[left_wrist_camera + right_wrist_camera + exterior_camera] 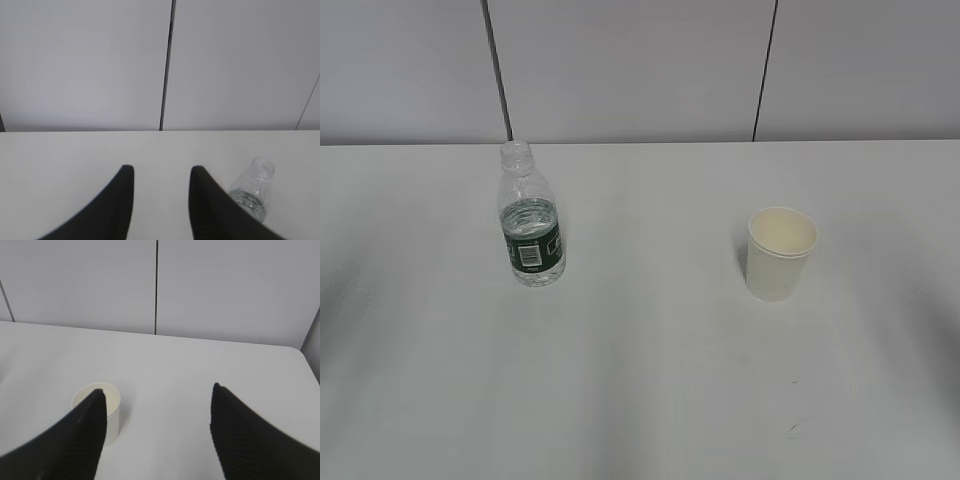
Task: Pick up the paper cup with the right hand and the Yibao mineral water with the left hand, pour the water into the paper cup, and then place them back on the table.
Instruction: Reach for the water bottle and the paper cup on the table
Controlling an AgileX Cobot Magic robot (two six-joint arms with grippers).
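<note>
Exterior view, left to right: the bottle [531, 217] is seen upright on the table [640, 380], left of centre, uncapped, with water up to about the top of the green label band; the barcode patch faces the camera. The cup [780, 253] is seen upright on the right half, well apart from the bottle, cream inside visible. A few faint dark specks are seen on the tabletop near the front right. No arm or gripper is seen in this view. Behind the table, a grey panelled wall [640, 70] with two dark seams is seen.

Left wrist view: the left gripper [162, 172] is seen with its two black fingers [112, 207] apart and nothing between them, only bare table. The bottle [252, 187] is seen to the right of the right-hand finger, outside the gap, its lower part hidden behind that finger. No contact can be confirmed.

Right wrist view: the right gripper [157, 392] is seen with fingers [240, 435] spread wide, nothing gripped. The cup [100, 407] is seen at the left-hand finger, partly covered by it, mostly outside the gap. Whether the finger touches the cup cannot be told.
</note>
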